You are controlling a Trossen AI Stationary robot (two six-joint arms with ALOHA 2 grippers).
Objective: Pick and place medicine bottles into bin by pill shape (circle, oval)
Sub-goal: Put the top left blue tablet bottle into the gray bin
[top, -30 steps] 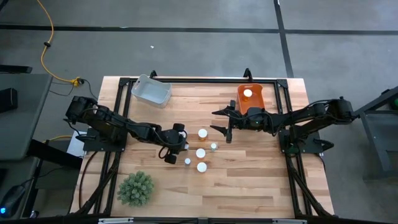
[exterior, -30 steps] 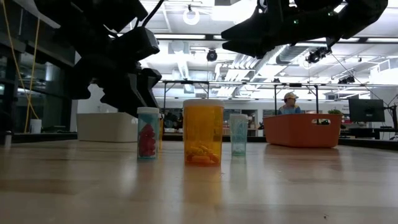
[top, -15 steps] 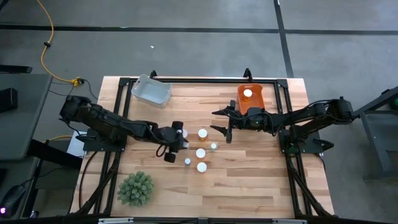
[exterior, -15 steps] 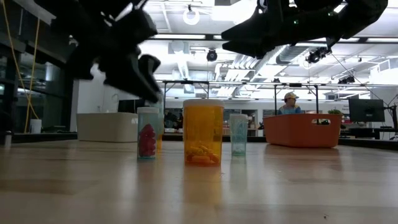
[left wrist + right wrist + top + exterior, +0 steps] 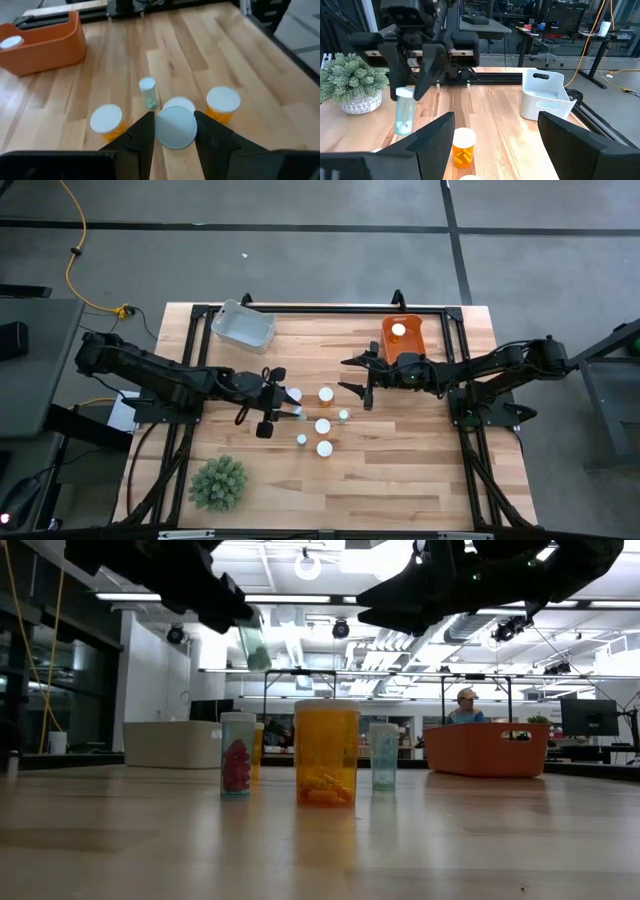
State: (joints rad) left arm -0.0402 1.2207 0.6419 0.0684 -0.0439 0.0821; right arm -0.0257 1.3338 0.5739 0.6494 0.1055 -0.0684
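My left gripper (image 5: 283, 402) is shut on a small pale clear bottle with a white cap (image 5: 403, 111), lifted above the table left of the standing bottles; it also shows in the low view (image 5: 252, 645). Several white-capped bottles stand on their bases mid-table: a large amber one (image 5: 326, 752), a small one with red pills (image 5: 237, 753) and a small one with green pills (image 5: 383, 755). My right gripper (image 5: 358, 383) is open and empty, hovering just left of the orange bin (image 5: 401, 345). My left gripper pinches the bottle's cap end (image 5: 175, 127) between its two fingers (image 5: 142, 136), one on each side. The fingers come from the left, slanting down to the right. The bottle hangs below them, slightly tilted, clear of the table.
The orange bin at the far right holds one white-capped bottle (image 5: 398, 330). A pale grey bin (image 5: 243, 326) stands at the far left. A green spiky plant ball (image 5: 219, 482) sits near the front left. Bare wood lies at the front right.
My left gripper has risen, carrying the small pale bottle, which now hangs clear above the standing bottles. My right gripper has kept still.
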